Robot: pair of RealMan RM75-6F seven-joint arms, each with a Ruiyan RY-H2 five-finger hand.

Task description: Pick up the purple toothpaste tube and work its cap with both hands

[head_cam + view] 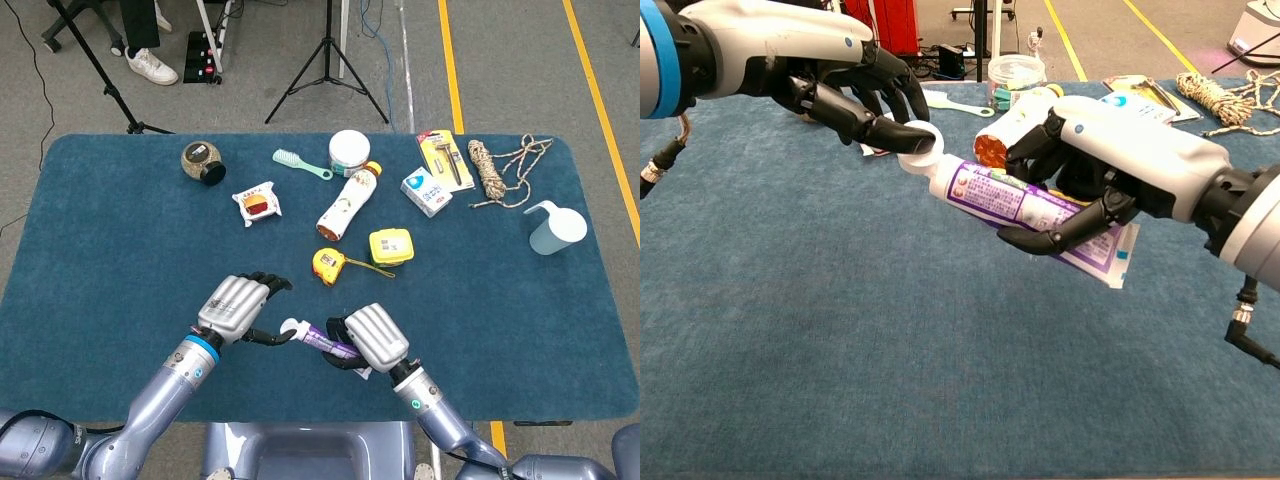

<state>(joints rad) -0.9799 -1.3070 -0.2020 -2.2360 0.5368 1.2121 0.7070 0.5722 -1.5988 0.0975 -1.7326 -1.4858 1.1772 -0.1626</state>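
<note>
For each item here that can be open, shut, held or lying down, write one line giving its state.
purple toothpaste tube: held off the table by the right hand.
cap: on the tube, touched by the left thumb.
drink bottle: lying on its side.
glass jar: lying on its side.
tape measure: strap partly pulled out.

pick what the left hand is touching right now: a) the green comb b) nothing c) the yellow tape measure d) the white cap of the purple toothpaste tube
d: in the chest view the left thumb touches the white cap of the purple toothpaste tube, which the right hand holds.
</note>
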